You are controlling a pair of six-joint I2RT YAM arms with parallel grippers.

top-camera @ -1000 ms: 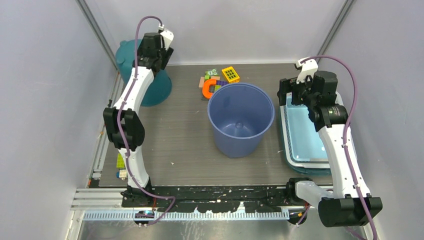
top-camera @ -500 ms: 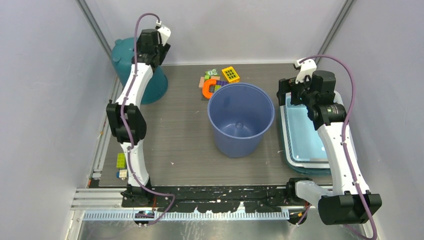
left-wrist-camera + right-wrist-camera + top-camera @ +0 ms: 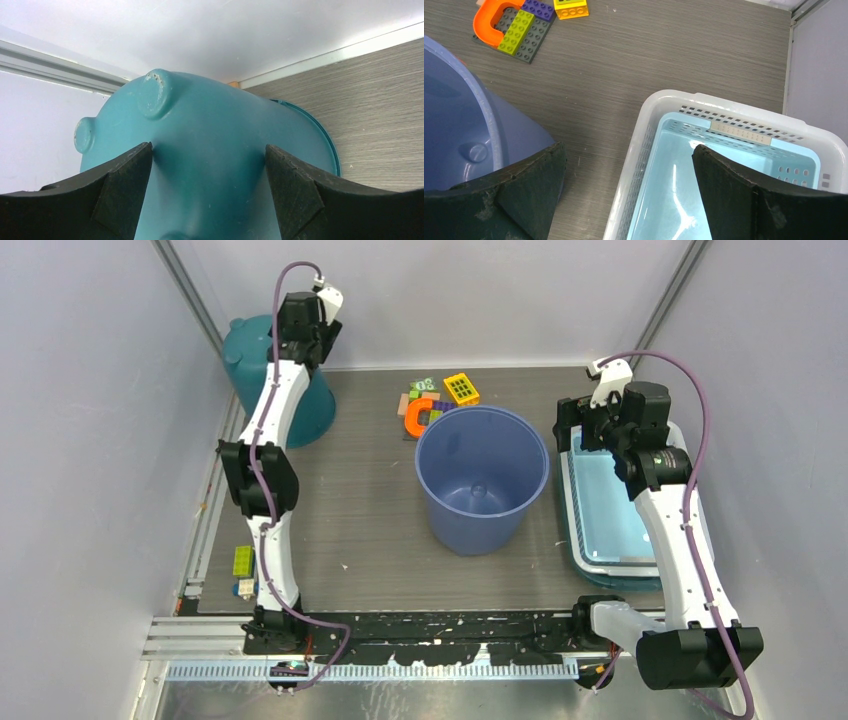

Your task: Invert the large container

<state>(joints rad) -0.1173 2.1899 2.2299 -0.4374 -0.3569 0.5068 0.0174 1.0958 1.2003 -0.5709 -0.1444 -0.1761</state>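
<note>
A teal container (image 3: 248, 358) stands upside down at the back left corner, its base with round feet up and its rim on the table. In the left wrist view its base and side (image 3: 210, 110) fill the frame. My left gripper (image 3: 300, 338) is open, its fingers (image 3: 125, 175) both at the outside of the container's side wall (image 3: 207, 150). A large blue bucket (image 3: 482, 480) stands upright, mouth up, in the middle of the table. My right gripper (image 3: 590, 430) is open and empty, hovering (image 3: 629, 150) between the bucket (image 3: 454, 115) and a white basket.
A white basket with a light blue inside (image 3: 610, 565) sits at the right edge, its rim (image 3: 664, 100) below my right gripper. Toy bricks and an orange arch (image 3: 435, 400) lie behind the bucket, also in the right wrist view (image 3: 519, 25). Small bricks (image 3: 242, 562) lie front left.
My left arm has reached further back and left, and the teal container has shifted with it toward the corner. The right arm has barely moved.
</note>
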